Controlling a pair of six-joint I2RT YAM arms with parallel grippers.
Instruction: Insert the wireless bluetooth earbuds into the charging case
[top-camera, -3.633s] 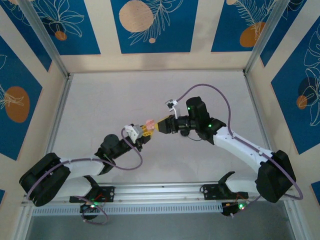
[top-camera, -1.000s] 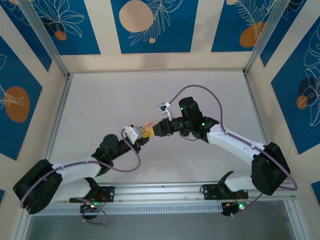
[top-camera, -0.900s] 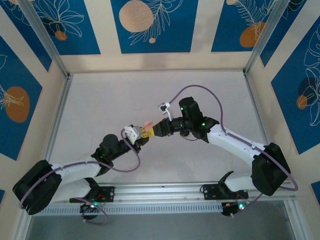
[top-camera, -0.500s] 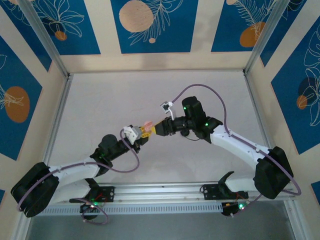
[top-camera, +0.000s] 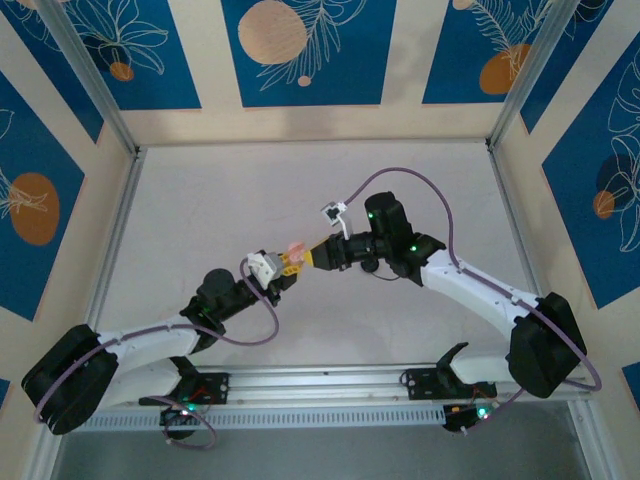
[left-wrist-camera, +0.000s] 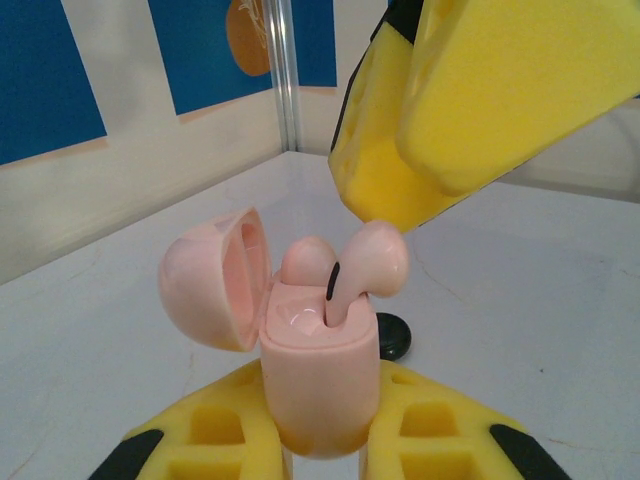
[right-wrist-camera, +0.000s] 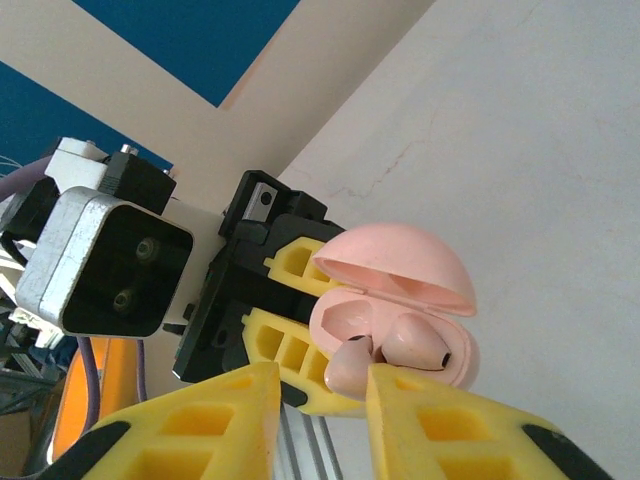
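The left fingers (left-wrist-camera: 205, 432) clamp the glossy pink plastic charging case (left-wrist-camera: 318, 375), lid open, over the pale tabletop (left-wrist-camera: 530, 300). The pale pink earbud (left-wrist-camera: 368, 268) leans half-socketed just beyond the tips of the parted right fingers (right-wrist-camera: 205, 420); they do not grip it. It probably needs its stem straightened and a gentle press down. There is open room around, with the lid close beside.

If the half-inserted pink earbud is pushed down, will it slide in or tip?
The earbud looks smooth and rounded, so a push may slip off its head. It leans in its slot, so an off-axis push would probably tip it; the clamped case should not shift.
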